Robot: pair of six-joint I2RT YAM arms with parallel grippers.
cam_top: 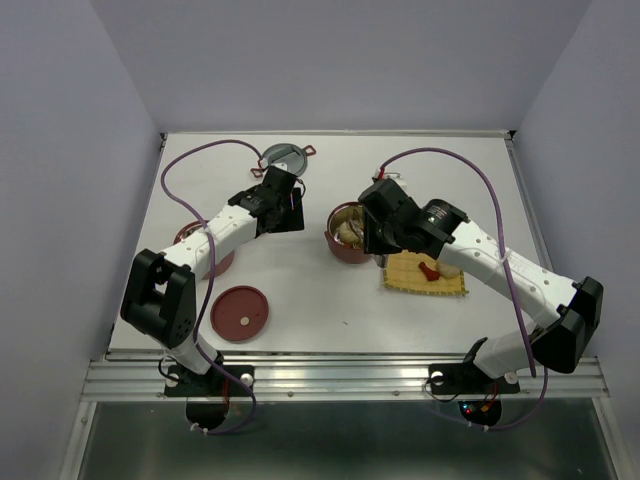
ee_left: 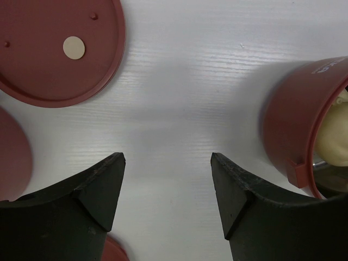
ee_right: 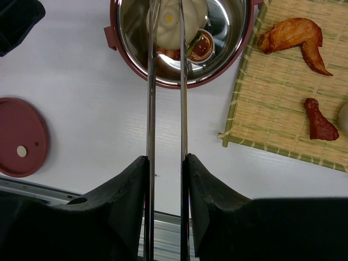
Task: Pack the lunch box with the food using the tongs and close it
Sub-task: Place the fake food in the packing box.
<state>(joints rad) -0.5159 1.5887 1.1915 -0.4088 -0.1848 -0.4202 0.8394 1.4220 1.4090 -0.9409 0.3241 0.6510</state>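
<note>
My right gripper [ee_right: 166,157] is shut on the silver tongs [ee_right: 151,81], one arm against each finger. The tong tips reach into the dark-red lunch box bowl [ee_right: 117,41], on either side of a pale bun [ee_right: 173,16]. A tiny dark-and-white piece [ee_right: 201,46] lies beside the bun. From above, the right gripper [cam_top: 372,228] hangs over that bowl [cam_top: 335,250]. On the yellow mat [ee_right: 272,92] lie a fried wing [ee_right: 291,35] and a drumstick [ee_right: 319,122]. The left gripper [ee_left: 167,157] is open over bare table, left of the bowl [ee_left: 296,119]. The flat red lid [cam_top: 240,313] lies near the front.
A second red bowl [cam_top: 222,262] sits partly under the left arm. A grey round piece with red handles [cam_top: 283,158] lies at the back. A purple cable [cam_top: 470,170] loops above the table behind the right arm. The table's front rail [cam_top: 340,375] runs below the lid.
</note>
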